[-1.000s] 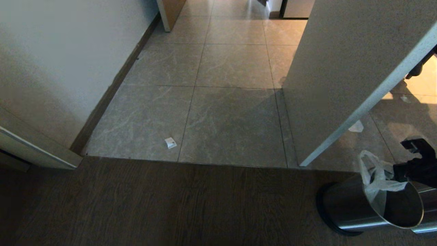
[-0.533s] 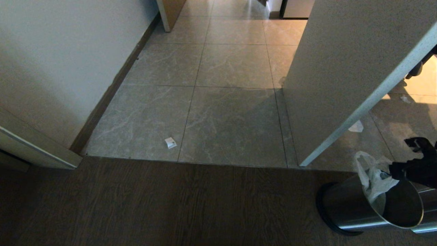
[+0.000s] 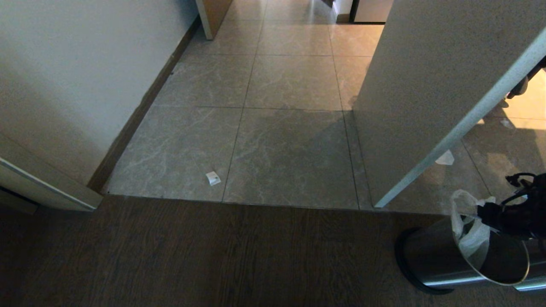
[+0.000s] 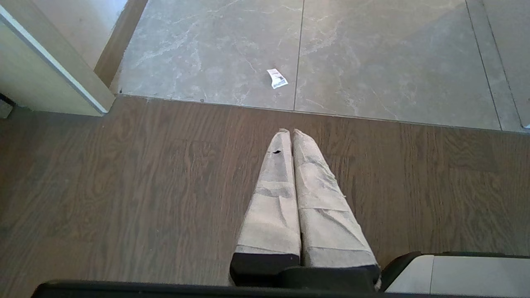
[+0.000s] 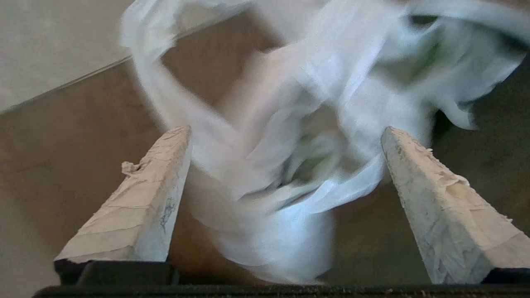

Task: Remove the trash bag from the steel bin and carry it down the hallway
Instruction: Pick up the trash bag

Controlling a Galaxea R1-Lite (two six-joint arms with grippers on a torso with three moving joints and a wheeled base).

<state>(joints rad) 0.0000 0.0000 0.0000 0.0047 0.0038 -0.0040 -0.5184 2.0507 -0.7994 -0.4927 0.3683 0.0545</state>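
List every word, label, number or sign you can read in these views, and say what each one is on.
None can be read.
paper scrap on the tiles: dark printed marks, too small to read.
trash bag: no print visible, blurred.
steel bin: no label visible.

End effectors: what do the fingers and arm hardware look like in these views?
Both end effectors, left and right, have long tapered fingers wrapped in creased off-white tape, seated in black bases. A small dark nick marks one left finger. In the head view the right arm is black with a looping black cable.
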